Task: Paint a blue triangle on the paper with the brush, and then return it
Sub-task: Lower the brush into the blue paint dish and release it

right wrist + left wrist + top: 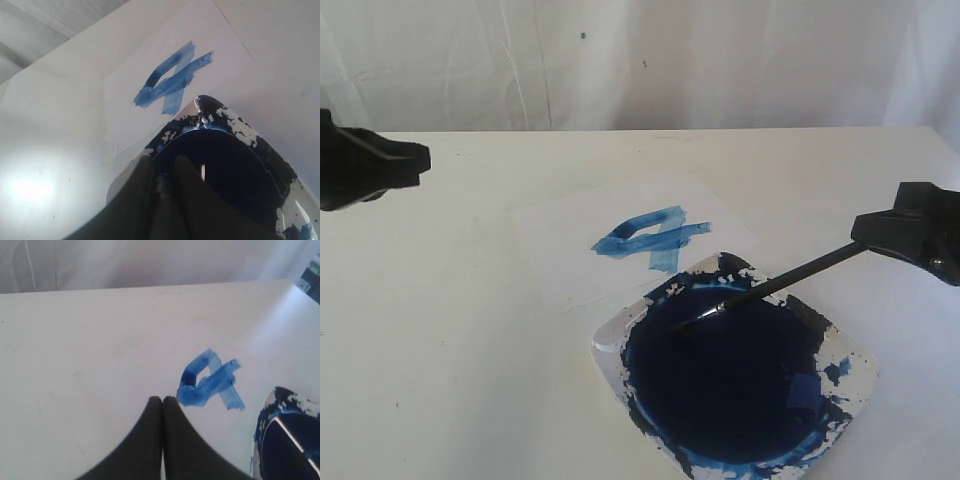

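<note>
The right tool [865,233] is found clamped on the handle end of the brush [790,278], with the bristles lowered over the dark paint in the dish [608,345]. The blue triangle [650,238] is recorded on the paper [560,250], just beside the dish. The left tool [162,402] is pressed together above the tabletop [440,340].

Thin matt white paper [570,250] bears the streaky, rough-edged blue triangle [650,238]; the brush [790,280] shows a smooth black handle and silver metal ferrule; the paint pool [720,380] is glossy.
</note>
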Available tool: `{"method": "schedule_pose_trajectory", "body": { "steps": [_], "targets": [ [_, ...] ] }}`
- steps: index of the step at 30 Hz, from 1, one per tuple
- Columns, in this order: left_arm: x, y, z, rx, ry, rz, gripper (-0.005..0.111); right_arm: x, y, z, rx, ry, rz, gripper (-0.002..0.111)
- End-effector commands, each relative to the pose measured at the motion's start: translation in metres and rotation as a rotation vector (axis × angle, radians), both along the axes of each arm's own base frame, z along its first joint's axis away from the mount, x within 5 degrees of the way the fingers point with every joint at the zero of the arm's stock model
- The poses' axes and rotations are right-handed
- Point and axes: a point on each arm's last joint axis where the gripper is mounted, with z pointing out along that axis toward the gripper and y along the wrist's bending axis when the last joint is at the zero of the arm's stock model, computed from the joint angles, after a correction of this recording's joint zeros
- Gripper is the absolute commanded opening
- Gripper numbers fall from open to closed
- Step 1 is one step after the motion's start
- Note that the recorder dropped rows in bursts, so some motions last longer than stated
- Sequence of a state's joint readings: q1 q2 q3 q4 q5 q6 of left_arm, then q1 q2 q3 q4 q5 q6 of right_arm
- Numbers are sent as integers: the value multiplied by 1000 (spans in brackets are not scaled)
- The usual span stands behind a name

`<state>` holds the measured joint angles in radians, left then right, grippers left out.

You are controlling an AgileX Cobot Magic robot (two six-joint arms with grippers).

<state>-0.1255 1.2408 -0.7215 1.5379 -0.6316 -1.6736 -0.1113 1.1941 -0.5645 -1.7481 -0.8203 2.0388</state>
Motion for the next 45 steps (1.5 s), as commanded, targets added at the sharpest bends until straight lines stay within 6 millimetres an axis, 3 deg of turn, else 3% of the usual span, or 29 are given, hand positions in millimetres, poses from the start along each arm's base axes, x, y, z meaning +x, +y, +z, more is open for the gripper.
{"method": "schedule_pose_trajectory", "body": {
  "steps": [1, 9, 19, 29, 36, 45],
  "targets": [
    [-14, 0, -11, 75, 12, -65, 0, -1, -2, -1, -5, -5, -13, 0],
    [-17, -2, -14, 5, 38, -59, 0, -6, 3, 0, 43, 13, 53, 0],
    [-16, -2, -12, -20, 38, -47, 0, -11, -13, -36, -92, 92, -164, 0],
    [-17, -3, -11, -41, 38, -62, 0, -10, -27, -47, -193, 107, -309, 0],
    [-17, -3, -11, -49, 38, -61, 0, -7, -26, -57, -178, 162, -295, 0],
    [-17, -3, -11, -49, 38, -61, 0, -1, -27, -81, -168, 292, -292, 24]
  ]
}}
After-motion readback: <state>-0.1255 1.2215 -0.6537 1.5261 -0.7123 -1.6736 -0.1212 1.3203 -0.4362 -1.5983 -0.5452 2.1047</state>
